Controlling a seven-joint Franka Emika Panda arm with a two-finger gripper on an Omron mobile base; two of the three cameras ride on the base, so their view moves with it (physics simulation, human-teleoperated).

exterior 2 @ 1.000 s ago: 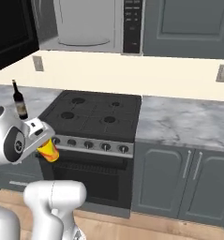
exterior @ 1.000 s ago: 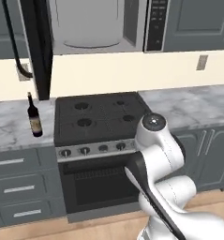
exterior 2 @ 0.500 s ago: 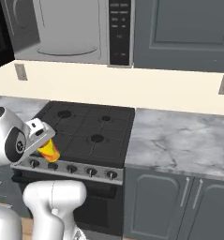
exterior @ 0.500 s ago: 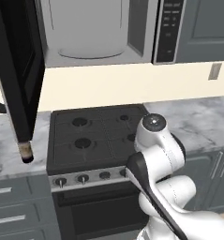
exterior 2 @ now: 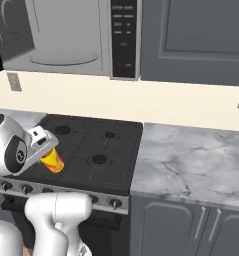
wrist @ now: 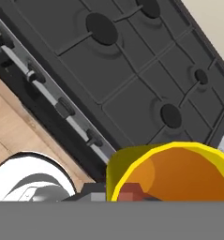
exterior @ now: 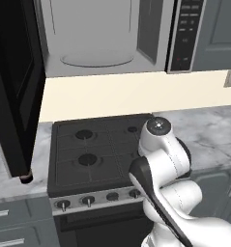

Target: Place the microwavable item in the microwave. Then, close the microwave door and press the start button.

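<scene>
- Holding the yellow cup (exterior 2: 52,160) tight in our gripper (exterior 2: 45,148), we see it low at the left of the right base view, above the front of the stove (exterior 2: 86,155).
- In the hand view the cup (wrist: 174,173) is big at the bottom right, and we look down past it at the burners and knobs.
- Our fingers are squeezed shut on the cup, so it is safe with us and not in the microwave (exterior: 107,38) yet.
- What changed: the whole picture slid in both base views, so it is our base that drove, not the kitchen things that moved.
- The microwave looks bigger and closer now, at the top of the left base view, and the wine bottle we saw a moment ago on the counter is mostly hidden behind the microwave door.
- The microwave door (exterior: 15,91) hangs wide open down the left edge of that view, and the round turntable (exterior: 97,59) sits bare inside.
- The button panel (exterior 2: 124,37) is at the top middle of the right base view.
- We think this means we are getting lined up to lift the cup in; closing the door and pressing start come after.
- Our arm (exterior: 160,164) is folded low, at the lower right of the left base view, with the elbow bent and the hand tucked down beside the stove front.
- The cup is tipped a little, not straight up.
</scene>
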